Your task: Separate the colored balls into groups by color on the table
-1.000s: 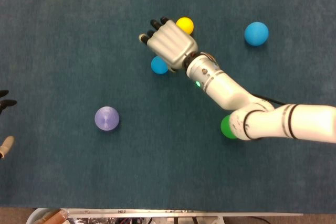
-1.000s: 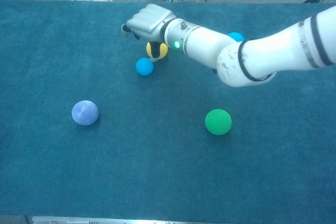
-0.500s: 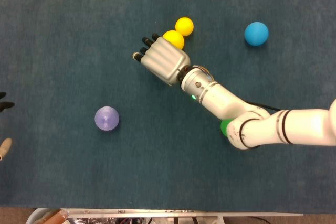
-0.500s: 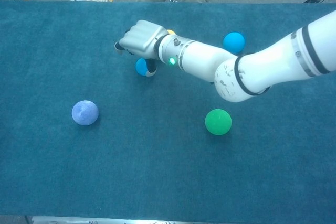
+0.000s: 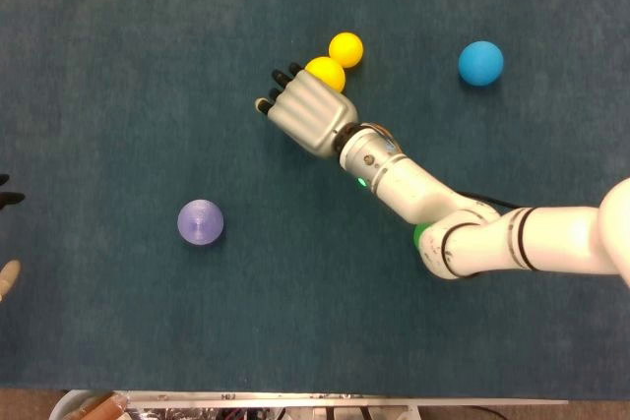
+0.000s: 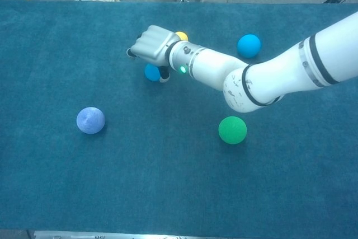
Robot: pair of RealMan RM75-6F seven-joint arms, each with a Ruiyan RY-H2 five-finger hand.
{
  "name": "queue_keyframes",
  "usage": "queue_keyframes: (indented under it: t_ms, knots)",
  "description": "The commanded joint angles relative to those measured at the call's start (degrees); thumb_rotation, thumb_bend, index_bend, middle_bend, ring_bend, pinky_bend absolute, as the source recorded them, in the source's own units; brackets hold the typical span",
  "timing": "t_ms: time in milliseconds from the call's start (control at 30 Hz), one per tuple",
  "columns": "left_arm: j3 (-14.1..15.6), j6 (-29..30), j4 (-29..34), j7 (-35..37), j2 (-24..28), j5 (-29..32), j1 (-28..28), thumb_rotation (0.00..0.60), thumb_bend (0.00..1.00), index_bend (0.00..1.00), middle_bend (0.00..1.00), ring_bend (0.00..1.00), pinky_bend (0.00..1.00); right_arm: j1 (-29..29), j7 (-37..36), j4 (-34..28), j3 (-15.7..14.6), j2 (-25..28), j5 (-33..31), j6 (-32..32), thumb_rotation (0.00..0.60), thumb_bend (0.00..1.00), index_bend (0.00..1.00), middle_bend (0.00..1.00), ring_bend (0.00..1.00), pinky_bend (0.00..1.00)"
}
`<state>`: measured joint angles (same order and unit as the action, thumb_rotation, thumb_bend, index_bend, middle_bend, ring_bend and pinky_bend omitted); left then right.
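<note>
Chest view is showing the right hand [image 6: 152, 46] curling over the small blue ball [image 6: 151, 73] near the tabletop's far edge; whether it is gripping is unclear. Sliding could be knocking the yellow balls [image 5: 326, 73] apart. Left hand [image 5: 8, 275] is sitting at the left edge, state unclear.

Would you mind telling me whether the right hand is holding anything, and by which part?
Cannot be told: the right hand covers the small blue ball, hiding any contact.

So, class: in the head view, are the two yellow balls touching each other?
Yes: the two yellow balls sit pressed side by side just beyond the robot hand.
</note>
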<state>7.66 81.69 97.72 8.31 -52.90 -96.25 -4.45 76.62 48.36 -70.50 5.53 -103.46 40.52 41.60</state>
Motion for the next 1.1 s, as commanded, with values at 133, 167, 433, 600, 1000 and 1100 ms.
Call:
queue_keyframes:
  t_ms: [133,167,433,600,1000,1100]
  knots:
    - [-0.1,-0.3,0.2,-0.2,0.0,-0.2,-0.3,0.6,0.32,0.19,0.12,0.14,0.19,-1.3,-0.7,-3.3,-1.3,2.6,0.6,0.7,0.6,0.14,0.22,0.35,0.15,0.23]
    - [-0.1,-0.4,0.2,-0.2,0.0,-0.2,-0.3,0.6,0.32,0.19,0.12,0.14,0.19,-1.6,-0.8,-4.2,-1.6,3.3,0.9,0.9,0.6,0.14,0.22,0.35,0.15,0.23]
    - [-0.2,-1.5,0.3,-0.3,-0.2,-0.1,-0.9,0.6,0.32,0.19,0.12,0.14,0.19,-4.7,-2.2,-15.3,-4.0,12.2,4.1,4.1,0.6,0.14,0.22,0.36,0.15,0.23]
    - [-0.2,-1.8,0.9,-0.8,-0.2,-0.7,-1.3,0.6,0.32,0.19,0.12,0.14,0.19,-5.6,-3.5,-15.9,-3.8,12.9,5.6,5.0,0.6,0.14,0.22,0.36,0.15,0.23]
    - [0.3,-0.3,1.2,-0.5,0.2,-0.5,0.0,0.6,0.32,0.19,0.12,0.14,0.19,-3.4,-3.9,-6.7,-1.4,4.6,3.4,2.3,0.6,0.14,0.22,0.36,0.15,0.23]
    - [0.4,-0.1,0.9,-0.2,0.1,-0.5,0.2,0.6,0.32,0.19,0.12,0.14,0.19,-2.9,-3.9,-5.1,-0.9,3.3,2.8,1.8,0.6,0.14,0.22,0.36,0.15,0.23]
